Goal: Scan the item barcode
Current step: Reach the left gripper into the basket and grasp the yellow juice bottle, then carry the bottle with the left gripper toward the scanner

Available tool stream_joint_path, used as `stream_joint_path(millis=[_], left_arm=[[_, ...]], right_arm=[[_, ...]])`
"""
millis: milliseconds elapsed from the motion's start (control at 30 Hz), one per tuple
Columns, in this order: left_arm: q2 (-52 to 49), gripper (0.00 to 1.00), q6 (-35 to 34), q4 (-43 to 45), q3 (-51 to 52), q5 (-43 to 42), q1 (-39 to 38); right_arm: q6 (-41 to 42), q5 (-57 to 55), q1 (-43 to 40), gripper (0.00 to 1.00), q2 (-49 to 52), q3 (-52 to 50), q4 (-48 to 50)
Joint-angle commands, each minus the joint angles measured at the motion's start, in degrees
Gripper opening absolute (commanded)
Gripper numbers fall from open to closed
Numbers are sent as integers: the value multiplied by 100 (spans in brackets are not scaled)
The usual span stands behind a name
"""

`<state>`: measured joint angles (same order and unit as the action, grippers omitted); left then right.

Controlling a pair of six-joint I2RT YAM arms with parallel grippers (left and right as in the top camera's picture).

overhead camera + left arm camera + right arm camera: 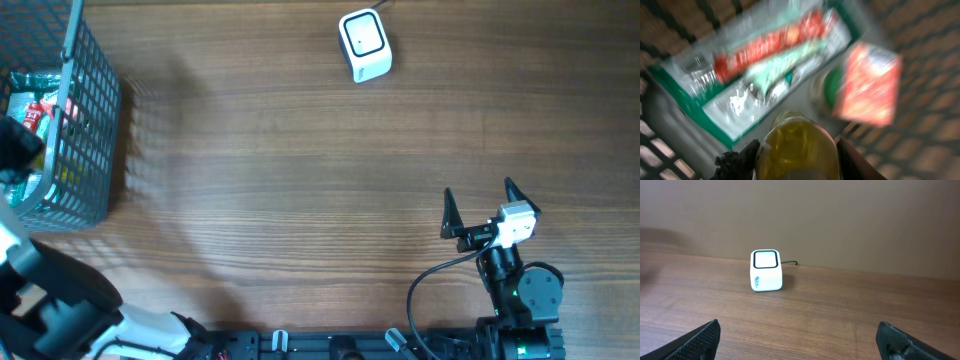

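Basket (85, 120) at far left, yellow bottle (797, 131) inside among packets (775, 55). Left gripper (799, 152) down in it, jaws partly closed either side of bottle, hold not clear. Right gripper (478, 190) wide open, empty, facing scanner (364, 45).

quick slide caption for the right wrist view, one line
Open right fingers frame the white scanner standing upright on the wooden table.
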<state>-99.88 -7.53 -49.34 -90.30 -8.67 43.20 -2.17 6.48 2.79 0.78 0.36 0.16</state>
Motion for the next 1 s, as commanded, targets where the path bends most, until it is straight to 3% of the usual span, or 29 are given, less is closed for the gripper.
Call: stream_joint_path(millis=[0,200,367,500,667,833,967], left_arm=[[931,38,-520,94,-975,-92,7],[1753,36,-839,131,-1637,-160,-48],[2481,35,-839,245,-1646,-157,-599],[2830,34,-839,103,-1644,-153,-1561],[2863,33,-946,-708,-1644,304,-3235],[2328,32,-973,-1676,-1641,365,-4791],[1617,31,-1257,-1843,-1641,787,-5967]], right_arm=[[83,-70,-46,100,-50,-7,17],[81,-68,-46,100,-50,-7,17],[79,-68,-46,100,-50,-7,17],[81,-68,-46,100,-50,-7,17],[81,-70,-46,100,-50,-7,17],[79,-70,-46,100,-50,-7,17],[81,-70,-46,100,-50,-7,17]])
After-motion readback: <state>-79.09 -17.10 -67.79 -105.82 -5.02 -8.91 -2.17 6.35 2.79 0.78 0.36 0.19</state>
